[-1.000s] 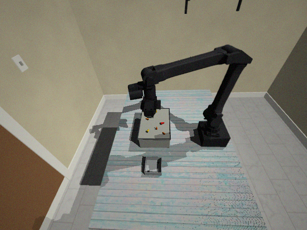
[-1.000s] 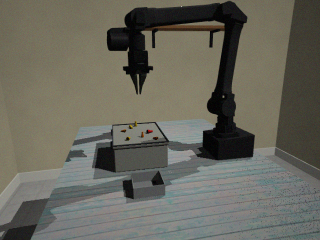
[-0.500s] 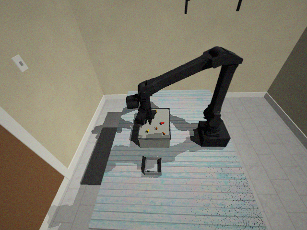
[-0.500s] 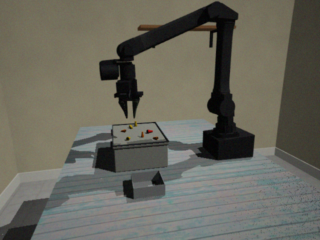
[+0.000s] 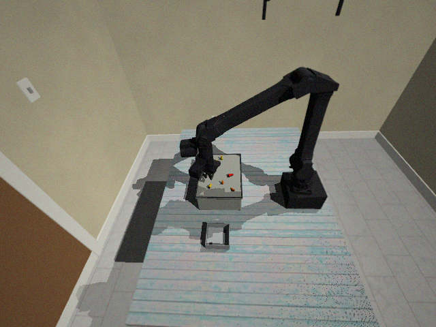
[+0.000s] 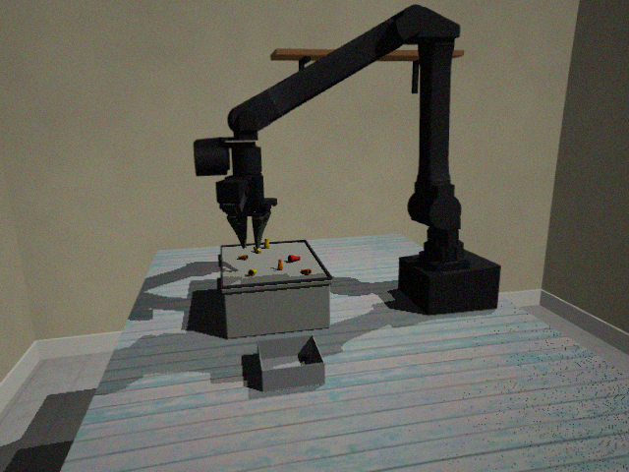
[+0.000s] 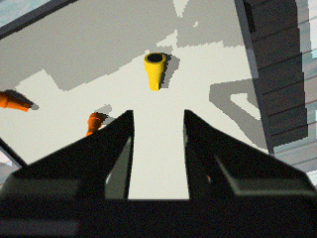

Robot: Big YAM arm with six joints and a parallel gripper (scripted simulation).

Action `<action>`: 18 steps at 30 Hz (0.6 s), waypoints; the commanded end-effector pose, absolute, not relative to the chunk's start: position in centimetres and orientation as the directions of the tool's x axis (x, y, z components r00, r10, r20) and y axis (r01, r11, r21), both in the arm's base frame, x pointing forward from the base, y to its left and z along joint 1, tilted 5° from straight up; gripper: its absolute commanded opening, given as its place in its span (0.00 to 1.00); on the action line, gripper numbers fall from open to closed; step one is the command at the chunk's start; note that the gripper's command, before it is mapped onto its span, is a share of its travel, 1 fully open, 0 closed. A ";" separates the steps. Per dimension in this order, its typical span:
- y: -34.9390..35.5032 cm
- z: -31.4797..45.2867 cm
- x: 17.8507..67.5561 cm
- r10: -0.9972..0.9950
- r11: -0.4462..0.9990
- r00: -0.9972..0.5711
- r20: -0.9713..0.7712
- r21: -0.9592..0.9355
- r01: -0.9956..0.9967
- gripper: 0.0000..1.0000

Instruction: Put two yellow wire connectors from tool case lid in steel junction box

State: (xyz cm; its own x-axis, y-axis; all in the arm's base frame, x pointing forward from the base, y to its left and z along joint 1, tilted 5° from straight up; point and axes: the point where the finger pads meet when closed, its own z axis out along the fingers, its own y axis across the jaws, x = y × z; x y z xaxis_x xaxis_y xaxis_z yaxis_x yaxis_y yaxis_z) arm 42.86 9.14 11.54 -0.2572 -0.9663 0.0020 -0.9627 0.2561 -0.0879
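Note:
The grey tool case (image 5: 219,182) (image 6: 274,289) has small wire connectors scattered on its lid. Yellow connectors lie on the lid (image 5: 220,157) (image 5: 209,186) (image 6: 252,271). My gripper (image 6: 252,237) (image 5: 203,174) hangs just above the back left part of the lid, fingers pointing down. In the wrist view my gripper (image 7: 158,120) stands partly open with only bare lid between the fingers. One yellow connector (image 7: 155,70) (image 6: 257,249) lies just beyond the fingertips, apart from them. The open steel junction box (image 5: 214,235) (image 6: 288,366) stands on the table in front of the case.
Orange connectors (image 7: 94,121) (image 7: 12,100) (image 5: 221,182) (image 5: 232,189) and a red one (image 5: 229,174) (image 6: 293,258) also lie on the lid. The arm's black base (image 5: 303,190) (image 6: 447,279) stands to the right of the case. Walls are close behind and to the left.

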 end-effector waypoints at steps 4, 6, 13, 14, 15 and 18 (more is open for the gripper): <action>10.0 8.4 43.8 -0.968 0.250 -0.250 -0.009 -0.106 -0.962 0.28; 10.0 8.4 43.8 -0.968 0.250 -0.250 -0.009 -0.106 -0.962 0.28; 10.0 8.5 43.5 -0.969 0.245 -0.245 -0.009 -0.108 -0.964 0.28; 10.0 8.6 43.6 -0.970 0.244 -0.245 -0.011 -0.112 -0.963 0.28; 10.0 8.7 43.6 -0.970 0.244 -0.244 -0.013 -0.114 -0.963 0.28; 10.0 9.0 43.7 -0.970 0.244 -0.244 -0.015 -0.119 -0.963 0.28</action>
